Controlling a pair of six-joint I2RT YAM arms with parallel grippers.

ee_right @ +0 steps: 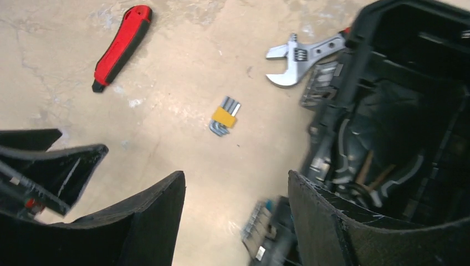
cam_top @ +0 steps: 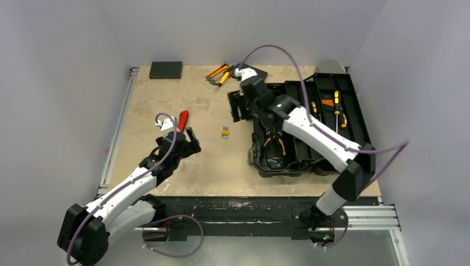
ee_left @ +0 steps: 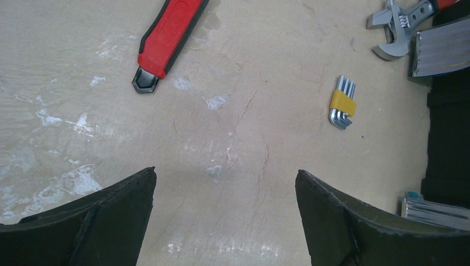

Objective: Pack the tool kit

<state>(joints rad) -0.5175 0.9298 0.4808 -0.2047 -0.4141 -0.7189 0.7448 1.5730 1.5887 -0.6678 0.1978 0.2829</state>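
Note:
The black toolbox (cam_top: 310,130) lies open at the right, with pliers (cam_top: 275,142) in its tub and yellow-black screwdrivers (cam_top: 336,108) in its lid. It also shows in the right wrist view (ee_right: 399,111). A red-handled utility knife (ee_left: 169,39), a yellow-banded hex key set (ee_left: 342,102) and an adjustable wrench (ee_left: 396,27) lie on the table. My left gripper (ee_left: 224,180) is open and empty over bare table, near the knife (cam_top: 182,119). My right gripper (ee_right: 235,180) is open and empty at the toolbox's left edge, near the hex keys (ee_right: 224,116) and wrench (ee_right: 302,55).
More yellow-black tools (cam_top: 219,73) lie at the back of the table. A flat black box (cam_top: 165,69) sits at the back left. A grey case (cam_top: 331,66) stands behind the toolbox. White walls enclose the table on three sides.

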